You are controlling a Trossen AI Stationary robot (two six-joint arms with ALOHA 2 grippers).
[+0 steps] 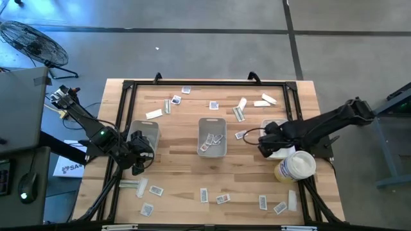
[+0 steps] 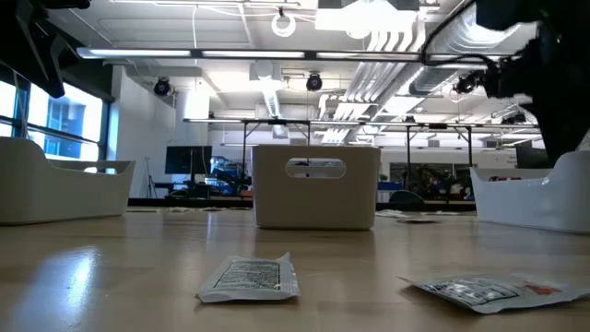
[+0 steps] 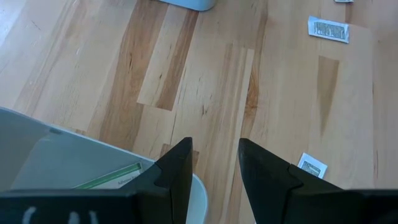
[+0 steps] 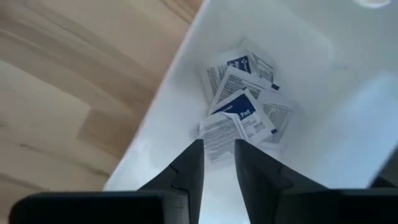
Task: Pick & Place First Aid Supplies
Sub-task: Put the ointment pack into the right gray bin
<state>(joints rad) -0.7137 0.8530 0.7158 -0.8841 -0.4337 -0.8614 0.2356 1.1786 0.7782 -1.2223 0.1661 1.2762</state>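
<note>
Small flat packets lie scattered over the wooden table (image 1: 180,163), such as a square sachet (image 2: 249,277) near the front edge. My left gripper (image 3: 214,155) is open and hovers over bare wood at the near right corner of the grey left tray (image 1: 145,133). A green-white strip (image 3: 112,177) lies inside that tray. My right gripper (image 4: 218,152) is open by a narrow gap, pointing down into the white right tray (image 4: 186,93). Several printed sachets (image 4: 242,106) lie heaped on that tray's floor, just below the fingertips.
A grey middle tray (image 1: 212,136) holds a few packets. The round yellowish tub with a white lid (image 1: 295,165) stands close on the near side of the right arm. A black frame (image 1: 205,83) runs along the table's far and side edges. More packets (image 3: 328,29) lie near the left gripper.
</note>
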